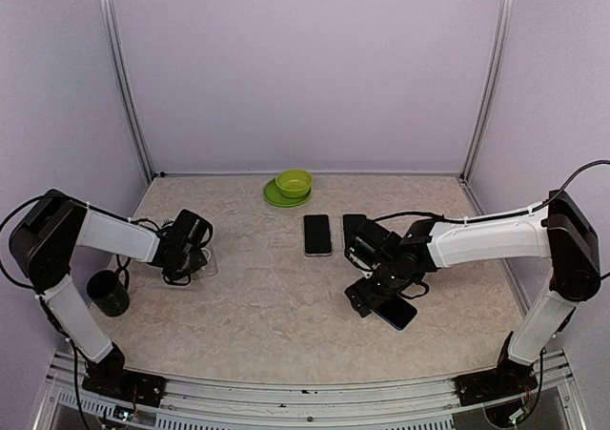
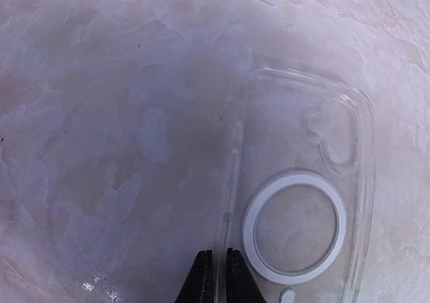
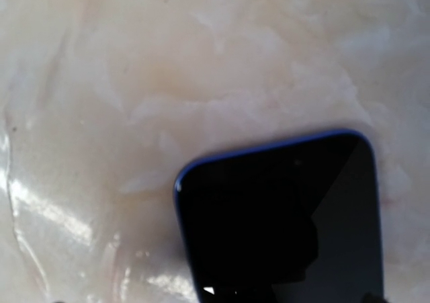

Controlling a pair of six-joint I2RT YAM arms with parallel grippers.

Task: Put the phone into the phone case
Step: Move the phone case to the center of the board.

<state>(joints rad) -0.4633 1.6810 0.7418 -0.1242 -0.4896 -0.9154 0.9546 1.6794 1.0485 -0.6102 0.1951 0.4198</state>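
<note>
One blue-edged phone (image 3: 282, 215) sits at the right gripper (image 1: 379, 301), toward the right of the table (image 1: 267, 316); the fingers are open and do not grip it. Well apart, the left gripper (image 2: 216, 276) appears pinched on the side wall of the clear phone case (image 2: 295, 148). Nothing is fitted yet: phone and case must first be brought together.

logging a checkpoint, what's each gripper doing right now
left gripper: shut on the case edge
right gripper: over the phone, fingers open, not gripping it
</note>
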